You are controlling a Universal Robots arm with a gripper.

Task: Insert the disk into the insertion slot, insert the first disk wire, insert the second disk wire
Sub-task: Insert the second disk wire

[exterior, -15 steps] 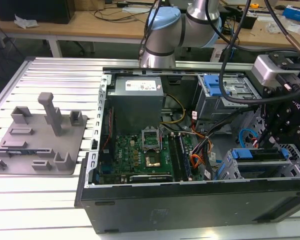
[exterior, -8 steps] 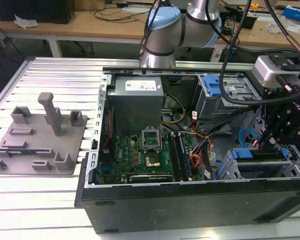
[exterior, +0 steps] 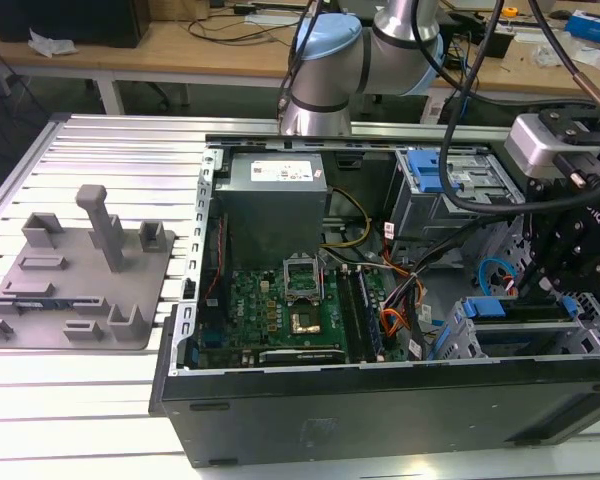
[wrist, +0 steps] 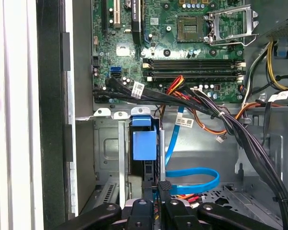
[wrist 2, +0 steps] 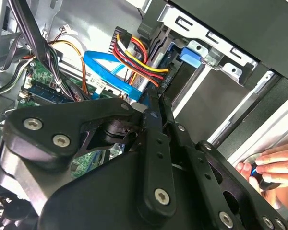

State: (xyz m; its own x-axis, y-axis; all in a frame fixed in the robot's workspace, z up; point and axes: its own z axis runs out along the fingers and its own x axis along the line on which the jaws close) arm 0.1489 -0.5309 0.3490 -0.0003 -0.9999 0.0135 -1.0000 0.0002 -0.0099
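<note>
1. While the disk (wrist: 144, 143) sits edge-on inside the insertion slot (wrist: 108, 153), its bright blue carrier shows between the slot's grey metal walls in the first wrist view; in the exterior view the slot (exterior: 520, 335) lies low in the open computer case (exterior: 380, 410), toward that view's right.
2. Right at the disk's near end, the gripper (wrist: 158, 191) is down in the bay, its black fingers (wrist: 164, 188) drawn close together — they look pinched on a small blue connector at the tip of the flat blue data cable (wrist: 197, 179), though the contact itself is hard to make out.
3. In the second wrist view the same blue cable (wrist 2: 108, 72) loops beside a bundle of red, yellow and black power wires (wrist 2: 139, 60) that ends in a dark plug at the drive's edge.
4. Out wider now: the green motherboard (exterior: 290, 310) fills the case floor, the grey power supply (exterior: 275, 195) stands behind it, and the taller bay with a blue tab (exterior: 425, 170) sits at the back.
5. A person's hand (wrist 2: 273, 163) grips a small dark knob at the case's outer edge.
6. On the exterior view's left, a grey fixture block (exterior: 75, 275) rests on the ribbed aluminium table (exterior: 80, 400).
</note>
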